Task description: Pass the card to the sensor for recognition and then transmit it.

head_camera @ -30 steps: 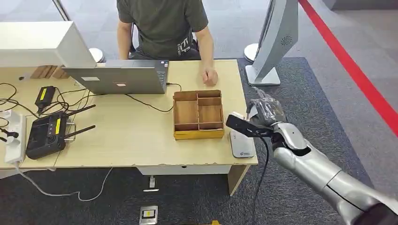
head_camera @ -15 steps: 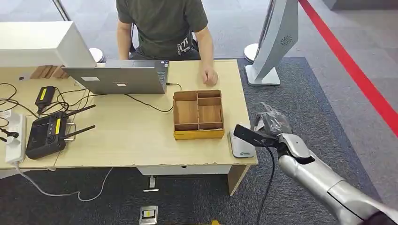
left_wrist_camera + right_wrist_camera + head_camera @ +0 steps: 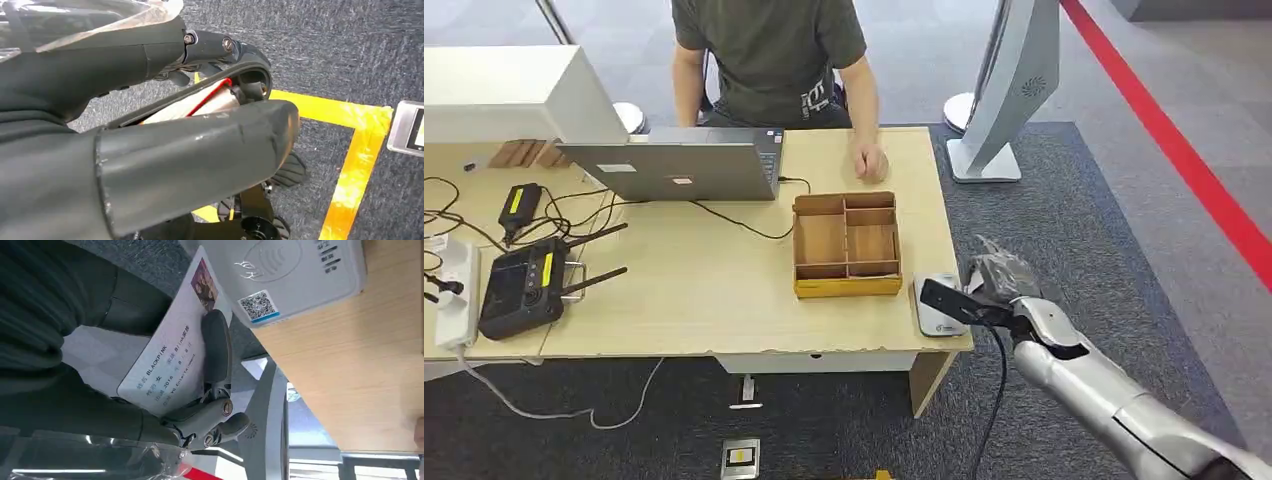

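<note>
Head view, left to right. A black controller (image 3: 522, 285) and a laptop (image 3: 679, 168) occupy the left and rear of the table (image 3: 694, 290); a seated person (image 3: 774, 55) rests a hand near the far edge. A partitioned wooden tray (image 3: 846, 245) stands at centre-right, and the white sensor (image 3: 940, 305) lies just beside it, at the table's right front corner.

The right hand (image 3: 1002, 272) grasps the card (image 3: 172, 352), pinched between thumb and fingers, its printed face towards the wrist camera. Compared with a second ago, this hand has dropped and drawn back towards the robot, so the card now sits close by the sensor's outer edge, though apparently not squarely over its reading face. Recognition is therefore judged imminent but not yet complete; transmission remains outstanding.

The left hand (image 3: 150, 125) hangs above the floor, fingers curled inward; whether it holds anything cannot be told.
</note>
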Controlling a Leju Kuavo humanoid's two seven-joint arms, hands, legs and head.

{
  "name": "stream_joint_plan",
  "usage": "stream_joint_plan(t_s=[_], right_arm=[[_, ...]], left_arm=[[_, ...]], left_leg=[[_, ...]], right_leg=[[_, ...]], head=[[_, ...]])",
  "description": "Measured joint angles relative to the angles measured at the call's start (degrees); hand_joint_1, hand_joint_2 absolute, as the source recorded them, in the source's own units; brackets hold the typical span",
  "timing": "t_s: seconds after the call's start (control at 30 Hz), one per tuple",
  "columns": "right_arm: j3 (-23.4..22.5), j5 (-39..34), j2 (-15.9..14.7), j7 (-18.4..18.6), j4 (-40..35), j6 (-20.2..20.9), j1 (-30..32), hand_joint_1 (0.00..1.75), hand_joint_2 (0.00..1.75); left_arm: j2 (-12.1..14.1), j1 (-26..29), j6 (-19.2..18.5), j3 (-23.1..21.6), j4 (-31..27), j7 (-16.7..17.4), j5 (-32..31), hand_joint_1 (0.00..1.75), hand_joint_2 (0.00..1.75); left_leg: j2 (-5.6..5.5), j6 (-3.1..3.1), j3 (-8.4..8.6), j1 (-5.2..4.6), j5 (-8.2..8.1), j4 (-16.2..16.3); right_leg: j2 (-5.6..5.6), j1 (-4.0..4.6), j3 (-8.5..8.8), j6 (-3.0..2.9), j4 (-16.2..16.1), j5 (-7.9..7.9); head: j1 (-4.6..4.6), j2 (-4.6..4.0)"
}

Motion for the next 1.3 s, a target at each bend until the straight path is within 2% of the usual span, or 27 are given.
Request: stream_joint_plan(t_s=[0.37,1.3], right_arm=[[0.5,-0.3,1.0,-0.1,1.1,0.1,-0.1,1.75,1.75],[2.9,-1.7,2.5,-0.4,2.9,-2.5,0.3,1.75,1.75]], left_arm=[[0.0,0.1,0.1,-0.5,0.0,-0.1,0.0,0.0,0.0],[0.4,0.2,0.0,-1.2,0.0,-0.3,1.2,0.0,0.0]], left_leg=[[-0.01,0.0,0.0,0.0,0.0,0.0],[0.02,0.0,0.15,0.0,0.0,0.0]], right_leg=[[0.0,0.0,-0.01,0.0,0.0,0.0],[0.0,0.0,0.13,-0.01,0.0,0.0]], head=[[-0.02,0.0],[-0.02,0.02]])
